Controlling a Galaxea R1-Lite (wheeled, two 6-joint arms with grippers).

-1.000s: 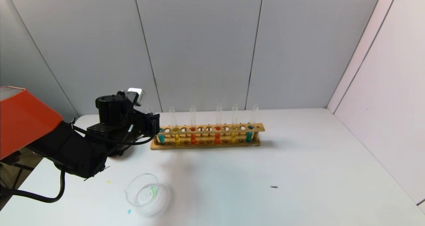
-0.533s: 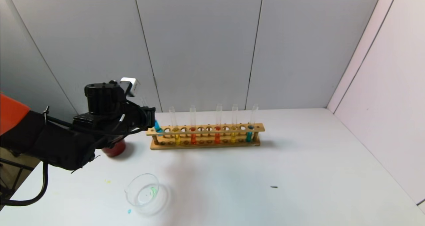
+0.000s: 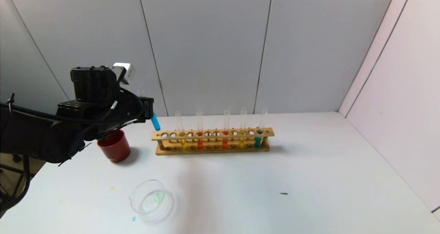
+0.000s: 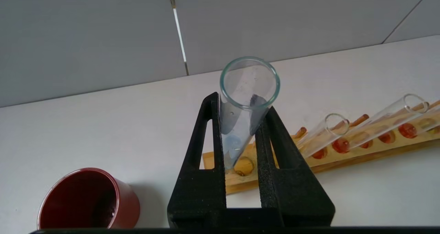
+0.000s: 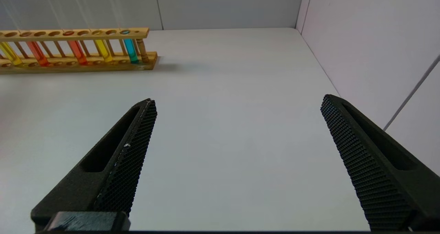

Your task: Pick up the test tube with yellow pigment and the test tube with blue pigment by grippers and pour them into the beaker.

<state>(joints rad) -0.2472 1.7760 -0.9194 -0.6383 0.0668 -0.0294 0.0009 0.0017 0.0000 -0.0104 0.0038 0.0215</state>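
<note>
The white table [image 3: 309,179] carries a long wooden test tube rack [image 3: 213,141], the landmark here. Up and to the left of the rack's left end hangs the bulky black left gripper [image 3: 148,109], its jaws pinched tight on the slender clear glass test tube with blue pigment [image 3: 155,121]. The tube is lifted clear of the rack, tilted, its blue bottom just above the rack's left end; in the left wrist view its open mouth [image 4: 249,82] stands above the two black fingers [image 4: 206,151] that squeeze it from both sides.

The right gripper [image 5: 237,106] hovers low over bare table to the right of the rack, its jaws spread wide and touching nothing.

A dark red opaque cup [image 3: 114,146] stands left of the rack. The low, wide clear glass beaker [image 3: 148,197] sits in front of the rack's left end, well apart from it. The test tube with yellow pigment [image 3: 182,132] stands upright in the rack, near its left end.
</note>
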